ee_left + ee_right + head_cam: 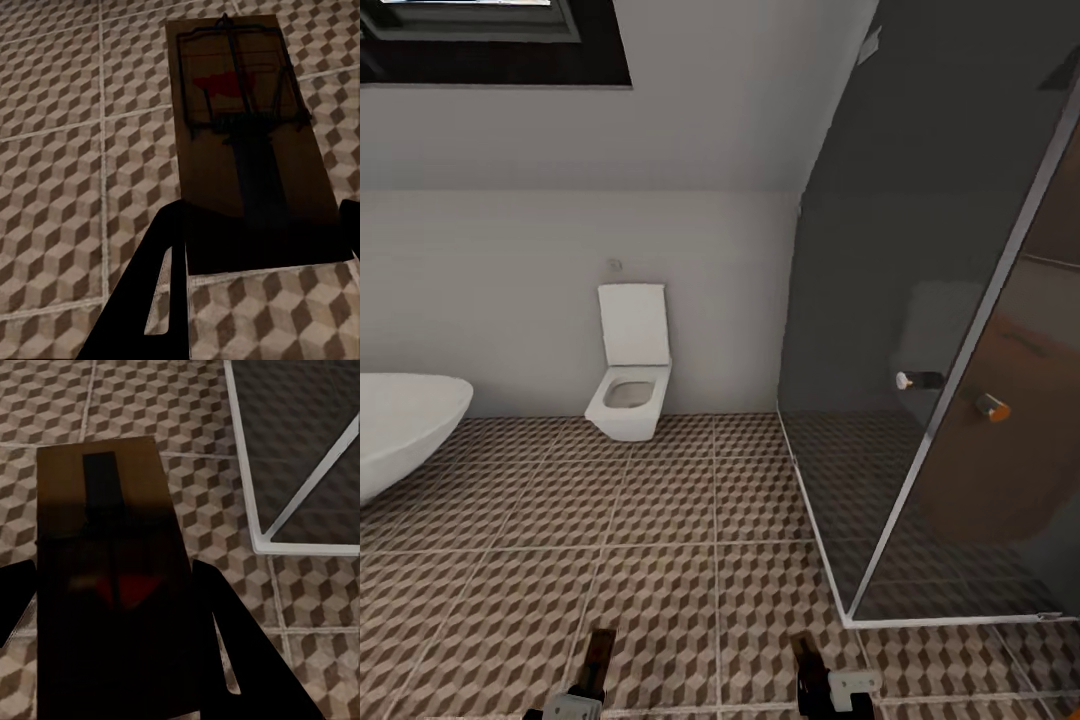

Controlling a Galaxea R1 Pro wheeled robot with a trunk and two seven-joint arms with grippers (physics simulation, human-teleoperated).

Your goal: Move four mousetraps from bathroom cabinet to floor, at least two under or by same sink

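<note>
Each gripper holds one mousetrap. My left gripper (259, 240) is shut on a brown wooden mousetrap (240, 97) with wire and a red mark, held above the bathroom floor (52, 187) of cube-patterned tiles. My right gripper (112, 607) is shut on a second mousetrap (105, 510), its red mark in shadow. In the head view the left gripper (592, 680) and right gripper (815, 680) sit at the bottom edge over the bathroom floor (660, 540). An orange-brown wooden shape (1000, 450) shows dimly through glass; whether it is the cabinet I cannot tell.
A white toilet (630, 390) stands against the far wall. A white rounded basin or tub (400, 420) juts in from the left. A glass shower enclosure (920, 300) with a white floor rail (815, 530) takes the right side. Tiled floor lies between them.
</note>
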